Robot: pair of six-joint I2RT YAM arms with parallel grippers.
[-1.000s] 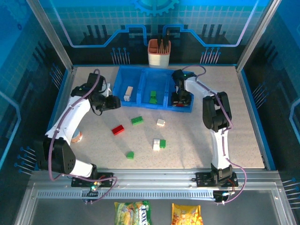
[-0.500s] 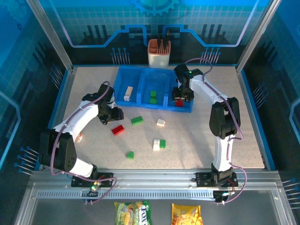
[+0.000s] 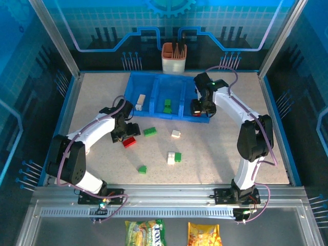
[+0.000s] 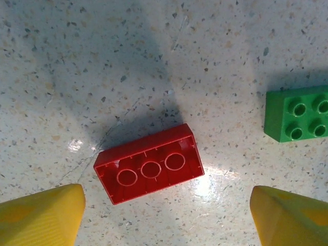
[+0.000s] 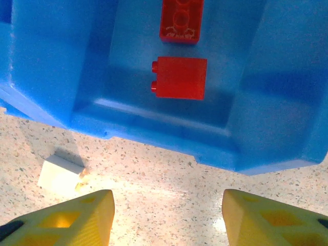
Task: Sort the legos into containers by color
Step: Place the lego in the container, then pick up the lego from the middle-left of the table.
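Top external view: the blue tray (image 3: 154, 77) of three compartments sits at the far middle of the table (image 3: 266, 133), and every place below is given from it. The tray's left compartment holds a cream brick (image 3: 139, 101), and its middle compartment holds green bricks (image 3: 167, 106).

The left gripper (image 3: 126, 133) hangs low over the table, just off the near wall of the tray's left compartment. In the left wrist view its yellow fingers (image 4: 43, 215) stand wide apart and grip nothing. A red brick (image 4: 148, 170) lies flat on the table between and just ahead of them, touching neither. Its hollow underside faces up, showing three round tubes. A green brick (image 4: 297, 119) with its studs up lies apart from it, below the tray's middle compartment.

The right gripper (image 3: 201, 107) hovers over the near wall of the tray's right compartment. In the right wrist view its fingers (image 5: 66, 218) are spread with a clear gap and hold nothing. Inside that compartment lie two red bricks: a square one (image 5: 180, 77) on its side, and a longer one (image 5: 182, 20) further in.

A white brick (image 5: 60, 175) rests on the table just outside the tray's near wall. Further from the tray, toward the arm bases, a white piece (image 3: 170, 159) and a green piece (image 3: 178, 156) touch side by side. A small green one (image 3: 142, 169) lies alone beyond them.
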